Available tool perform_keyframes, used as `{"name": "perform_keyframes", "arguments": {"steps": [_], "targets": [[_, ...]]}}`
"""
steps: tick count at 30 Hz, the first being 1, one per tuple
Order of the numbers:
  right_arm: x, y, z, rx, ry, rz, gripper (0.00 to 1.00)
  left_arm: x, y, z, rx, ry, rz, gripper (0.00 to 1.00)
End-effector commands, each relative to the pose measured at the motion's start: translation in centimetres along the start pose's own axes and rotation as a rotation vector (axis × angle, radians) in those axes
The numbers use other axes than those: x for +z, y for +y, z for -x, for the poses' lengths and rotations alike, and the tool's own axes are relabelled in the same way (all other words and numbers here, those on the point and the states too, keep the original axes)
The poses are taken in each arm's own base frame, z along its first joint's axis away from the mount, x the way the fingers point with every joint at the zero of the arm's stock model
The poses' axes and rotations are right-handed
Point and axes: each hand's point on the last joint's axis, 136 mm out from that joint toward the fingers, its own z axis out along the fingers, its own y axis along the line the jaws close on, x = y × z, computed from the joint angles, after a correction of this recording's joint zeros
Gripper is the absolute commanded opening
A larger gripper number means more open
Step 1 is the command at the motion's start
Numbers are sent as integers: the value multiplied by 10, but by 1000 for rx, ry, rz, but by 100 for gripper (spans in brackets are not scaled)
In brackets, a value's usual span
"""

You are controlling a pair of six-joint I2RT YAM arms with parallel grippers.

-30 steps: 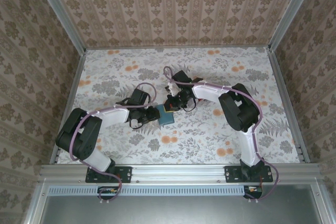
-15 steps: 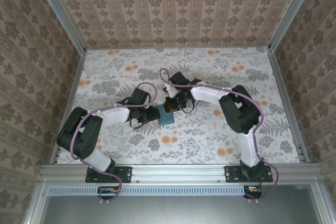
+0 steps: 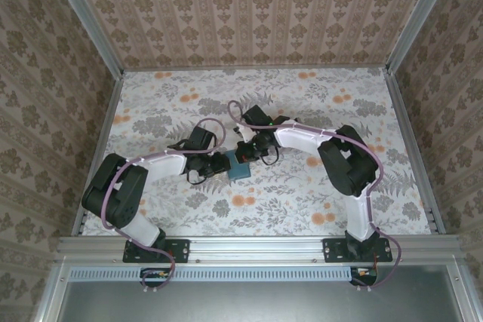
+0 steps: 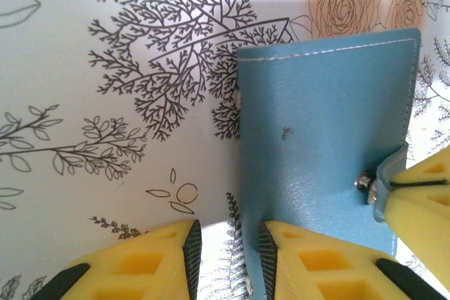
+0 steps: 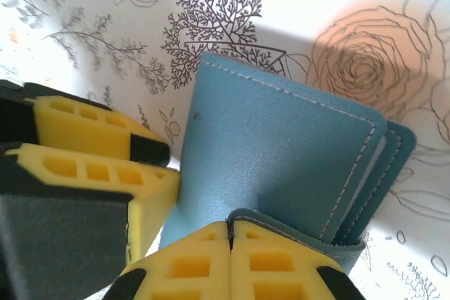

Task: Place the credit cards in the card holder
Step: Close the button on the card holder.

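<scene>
The teal card holder (image 3: 240, 167) lies flat on the flowered table, mid-centre. My left gripper (image 3: 224, 162) stands open at its left edge (image 4: 323, 131): one pad rests on the leather, the other over bare table (image 4: 226, 233). Coming in from the right, my right gripper (image 3: 246, 151) is shut on the card holder's strap (image 5: 230, 226), whose tab curls up between the yellow fingers (image 4: 422, 191). The folded layers of the card holder (image 5: 281, 145) gape slightly at the far side. The credit cards are out of view.
The flowered table cloth (image 3: 302, 194) runs to metal rails (image 3: 400, 126) and patterned walls on three sides. Both forearms meet over the middle, with the left arm's yellow fingers (image 5: 98, 152) close beside the right gripper.
The right arm has shifted slightly, its wrist a touch further left. The left arm and the card holder have stayed where they were.
</scene>
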Motion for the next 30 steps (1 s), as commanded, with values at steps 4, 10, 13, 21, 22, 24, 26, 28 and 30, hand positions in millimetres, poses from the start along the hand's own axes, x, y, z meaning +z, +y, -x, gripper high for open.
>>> {"name": "perform_keyframes", "arguments": {"steps": [4, 10, 13, 21, 22, 24, 26, 28, 30], "targets": [[-27, 29, 20, 38, -51, 213, 0, 4, 2, 4, 26, -10, 20, 32], [-21, 31, 18, 54, -25, 248, 0, 3, 2, 4, 26, -12, 20, 32], [-14, 23, 10, 57, 13, 222, 0, 3, 2, 4, 25, -12, 20, 32], [6, 7, 4, 87, 36, 191, 0, 4, 1, 5, 29, -8, 19, 32], [7, 5, 4, 89, 34, 187, 0, 4, 1, 5, 29, -8, 20, 32], [8, 2, 5, 91, 30, 176, 0, 3, 2, 4, 29, -9, 22, 32], [7, 0, 6, 97, 22, 174, 0, 3, 3, 4, 26, -8, 23, 32], [5, -2, 8, 98, 15, 172, 0, 3, 2, 4, 27, -9, 22, 32], [3, -2, 10, 101, 4, 171, 0, 3, 2, 5, 27, -9, 22, 32]]}}
